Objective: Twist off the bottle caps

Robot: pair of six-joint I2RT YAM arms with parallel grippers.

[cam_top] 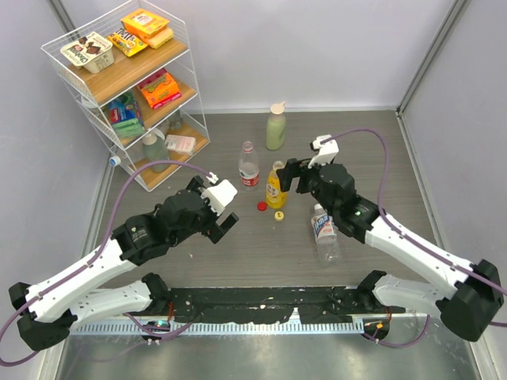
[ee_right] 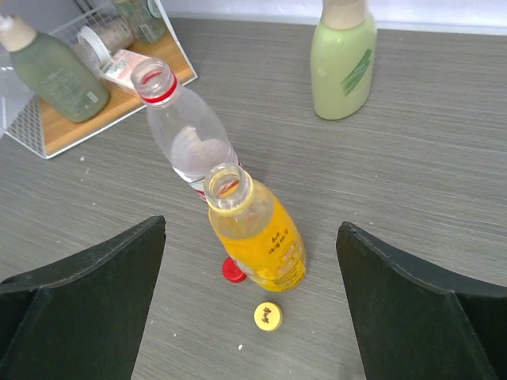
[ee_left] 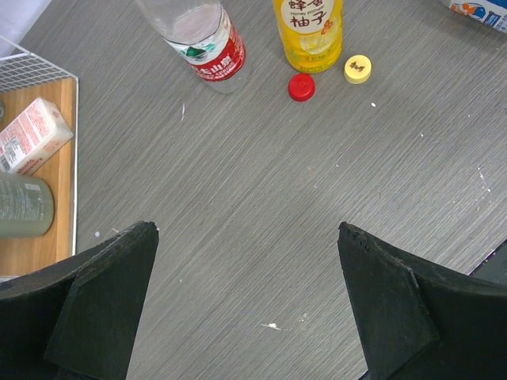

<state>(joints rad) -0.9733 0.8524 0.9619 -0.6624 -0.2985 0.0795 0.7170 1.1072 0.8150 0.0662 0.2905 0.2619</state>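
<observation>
A clear bottle with a red label and a yellow juice bottle stand open at mid-table. The red cap and yellow cap lie loose just in front of them, and show in the left wrist view as the red cap and yellow cap. A third clear bottle with a blue label lies on its side by the right arm, with a pale cap on its neck. My left gripper is open and empty, left of the caps. My right gripper is open, with the yellow bottle just ahead between its fingers, not touching them.
A pale green bottle with a beige cap stands behind the bottles. A white wire rack with wooden shelves holding snacks and a green bottle fills the back left. The rack's corner shows in the left wrist view.
</observation>
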